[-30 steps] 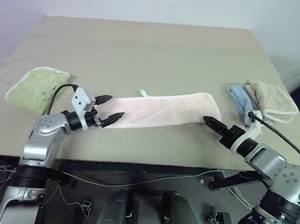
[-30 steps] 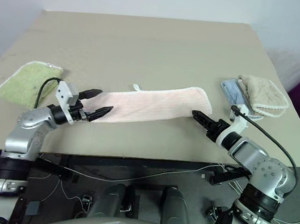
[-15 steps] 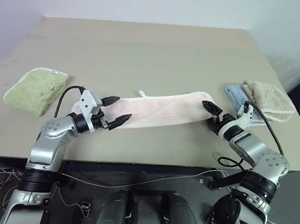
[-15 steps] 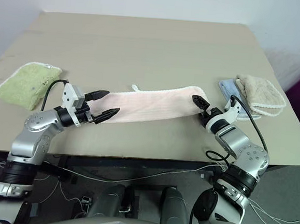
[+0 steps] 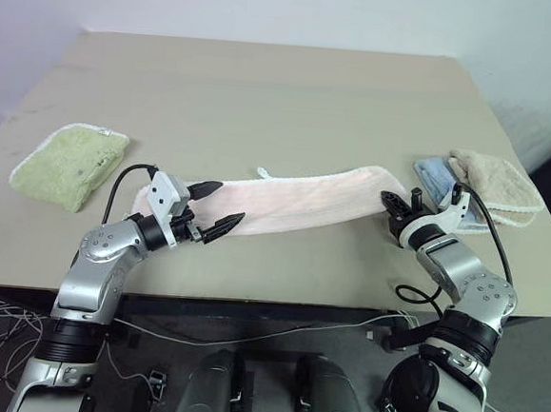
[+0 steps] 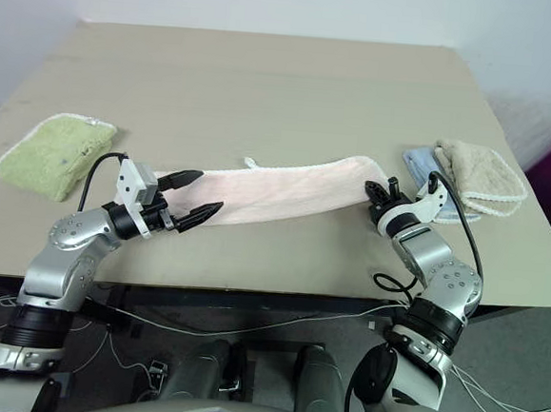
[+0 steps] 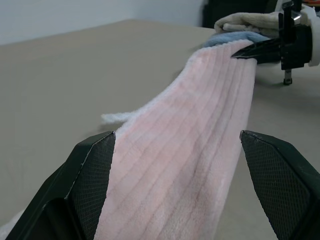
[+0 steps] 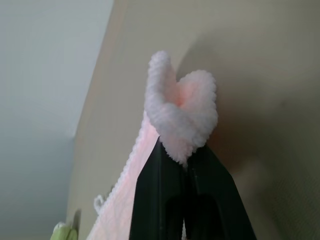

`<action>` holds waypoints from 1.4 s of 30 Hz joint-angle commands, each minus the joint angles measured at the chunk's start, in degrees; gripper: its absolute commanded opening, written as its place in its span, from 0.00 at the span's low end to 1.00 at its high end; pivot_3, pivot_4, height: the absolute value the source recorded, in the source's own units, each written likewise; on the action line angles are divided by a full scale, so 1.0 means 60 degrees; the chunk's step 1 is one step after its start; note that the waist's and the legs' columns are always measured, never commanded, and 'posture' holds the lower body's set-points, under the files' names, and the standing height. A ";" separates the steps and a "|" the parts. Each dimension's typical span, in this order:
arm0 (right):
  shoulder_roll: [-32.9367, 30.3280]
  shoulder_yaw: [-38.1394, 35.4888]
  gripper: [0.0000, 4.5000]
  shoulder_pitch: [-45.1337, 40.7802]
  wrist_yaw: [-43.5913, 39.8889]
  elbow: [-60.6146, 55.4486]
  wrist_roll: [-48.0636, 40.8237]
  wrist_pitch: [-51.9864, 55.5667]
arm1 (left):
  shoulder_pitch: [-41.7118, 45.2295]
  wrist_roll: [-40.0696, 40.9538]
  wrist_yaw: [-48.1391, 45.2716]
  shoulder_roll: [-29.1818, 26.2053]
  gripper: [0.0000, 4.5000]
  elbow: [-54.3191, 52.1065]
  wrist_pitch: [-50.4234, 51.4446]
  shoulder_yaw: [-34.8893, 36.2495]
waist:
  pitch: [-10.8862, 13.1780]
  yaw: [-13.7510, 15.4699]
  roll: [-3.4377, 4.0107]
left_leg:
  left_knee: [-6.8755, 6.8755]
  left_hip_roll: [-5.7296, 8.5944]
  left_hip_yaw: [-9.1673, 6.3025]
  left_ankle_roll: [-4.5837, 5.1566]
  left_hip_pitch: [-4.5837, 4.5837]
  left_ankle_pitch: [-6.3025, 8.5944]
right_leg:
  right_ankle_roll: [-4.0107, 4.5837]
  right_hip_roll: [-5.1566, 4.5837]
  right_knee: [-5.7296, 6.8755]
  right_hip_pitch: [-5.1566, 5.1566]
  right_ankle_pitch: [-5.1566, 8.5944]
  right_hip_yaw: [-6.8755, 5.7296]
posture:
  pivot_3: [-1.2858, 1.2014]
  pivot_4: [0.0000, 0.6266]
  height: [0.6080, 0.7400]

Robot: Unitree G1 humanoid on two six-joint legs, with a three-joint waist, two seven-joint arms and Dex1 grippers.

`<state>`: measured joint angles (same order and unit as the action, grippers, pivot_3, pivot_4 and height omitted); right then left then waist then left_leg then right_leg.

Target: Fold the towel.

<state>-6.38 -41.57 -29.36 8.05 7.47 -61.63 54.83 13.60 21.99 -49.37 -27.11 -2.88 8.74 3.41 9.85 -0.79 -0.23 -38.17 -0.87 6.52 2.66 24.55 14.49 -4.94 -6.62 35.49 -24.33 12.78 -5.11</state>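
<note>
Tan tabletop (image 5: 265,100) all the way back to a plain pale wall (image 5: 272,5). Nearest us, our left gripper (image 5: 220,210) is spread wide around the near-left end of the pink towel (image 5: 295,203), a long strip across the table. Our right gripper (image 5: 391,204) pinches its right end. Green cloth (image 5: 69,161) left, blue (image 5: 436,173) and beige (image 5: 492,185) cloths right.

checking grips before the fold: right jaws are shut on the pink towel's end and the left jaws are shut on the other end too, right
Not quite. The right gripper is shut on the end of the pink towel, but the left gripper is open: in the left wrist view its jaws stand wide on either side of the towel, not pinching it.
</note>
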 commanded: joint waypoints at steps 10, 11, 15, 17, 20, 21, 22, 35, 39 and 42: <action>-0.2093 0.0352 0.01 -0.0149 -0.0506 -0.0365 0.0165 -0.0707 | 0.0055 0.0119 0.0015 0.0079 0.93 -0.0301 -0.0068 0.0050 | 0.0012 -0.0009 0.0022 | 0.0006 0.0005 0.0002 0.0010 0.0016 0.0005 | -0.0001 -0.0009 -0.0006 -0.0018 0.0001 0.0000 | 0.52 0.24 1.00; -0.2310 0.0678 0.01 -0.0152 -0.0714 -0.0559 0.0332 -0.0653 | 0.0049 0.0107 0.0026 0.0095 0.93 -0.0299 -0.0076 0.0037 | 0.0014 -0.0018 0.0025 | 0.0007 0.0004 0.0003 0.0010 0.0017 0.0005 | -0.0001 -0.0008 -0.0006 -0.0019 0.0001 0.0000 | 0.52 0.24 1.00; -0.3365 0.3022 0.01 -0.0019 -0.2156 -0.1963 0.1656 -0.0656 | 0.0040 0.0066 0.0084 0.0194 0.93 -0.0332 -0.0091 -0.0045 | 0.0029 -0.0027 0.0051 | 0.0008 0.0004 0.0011 0.0011 0.0020 0.0006 | -0.0002 -0.0010 -0.0006 -0.0028 0.0002 0.0007 | 0.52 0.24 1.00; -0.3748 0.4010 0.01 0.0040 -0.2835 -0.2496 0.2252 -0.0837 | 0.0079 0.0047 0.0105 0.0230 0.93 -0.0319 -0.0091 -0.0082 | 0.0030 -0.0027 0.0051 | 0.0010 -0.0001 0.0011 0.0011 0.0021 0.0006 | -0.0003 -0.0005 -0.0007 -0.0031 0.0003 0.0009 | 0.52 0.24 1.00; -0.4564 0.6058 0.01 0.0324 -0.4054 -0.3418 0.3633 -0.1298 | 0.0114 0.0045 0.0138 0.0267 0.93 -0.0339 -0.0092 -0.0114 | 0.0029 0.0012 0.0047 | 0.0009 0.0001 0.0010 0.0012 0.0024 0.0006 | -0.0004 -0.0007 -0.0009 -0.0031 0.0002 0.0007 | 0.52 0.24 1.00; -0.4797 0.6842 0.01 0.0410 -0.4408 -0.3642 0.4224 -0.1552 | 0.0125 0.0046 0.0149 0.0275 0.93 -0.0334 -0.0094 -0.0121 | 0.0029 0.0028 0.0041 | 0.0009 0.0003 0.0009 0.0013 0.0025 0.0007 | -0.0004 -0.0009 -0.0013 -0.0031 0.0003 0.0005 | 0.52 0.24 1.00; -0.4914 0.7294 0.01 0.0458 -0.4629 -0.3737 0.4612 -0.1735 | 0.0135 0.0046 0.0159 0.0281 0.93 -0.0326 -0.0097 -0.0127 | 0.0029 0.0030 0.0042 | 0.0007 0.0003 0.0004 0.0014 0.0029 0.0007 | -0.0004 -0.0010 -0.0020 -0.0030 0.0003 0.0000 | 0.52 0.24 1.00; -0.3746 0.9265 0.01 0.0576 -0.5426 -0.3067 0.7005 -0.2598 | -0.0211 0.0101 0.0374 0.0428 0.93 -0.0693 -0.0057 -0.0188 | 0.0031 0.0025 0.0039 | 0.0004 0.0004 0.0002 0.0013 0.0039 0.0007 | -0.0003 -0.0014 -0.0028 -0.0034 0.0002 -0.0006 | 0.52 0.24 1.00; -0.3546 0.9239 0.01 0.0675 -0.5650 -0.3159 0.7162 -0.2510 | -0.0278 0.0142 0.0423 0.0420 0.93 -0.0785 0.0004 -0.0203 | 0.0031 0.0024 0.0039 | 0.0004 0.0002 -0.0001 0.0011 0.0040 0.0007 | -0.0003 -0.0013 -0.0028 -0.0035 0.0002 -0.0007 | 0.52 0.24 1.00; -0.3348 0.9018 0.15 0.0762 -0.5772 -0.3224 0.7083 -0.2450 | -0.0339 0.0163 0.0443 0.0420 0.93 -0.0876 0.0058 -0.0220 | 0.0031 0.0022 0.0039 | 0.0004 0.0003 -0.0001 0.0012 0.0040 0.0008 | -0.0003 -0.0017 -0.0030 -0.0035 0.0001 -0.0008 | 0.52 0.24 1.00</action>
<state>-27.08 14.10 -24.81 -25.92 -9.88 -18.80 40.63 11.72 21.99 -47.00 -24.59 -5.41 9.24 1.72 10.03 -0.66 0.00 -38.15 -0.85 6.51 2.73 24.80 14.54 -4.96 -6.72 35.31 -24.54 12.79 -5.15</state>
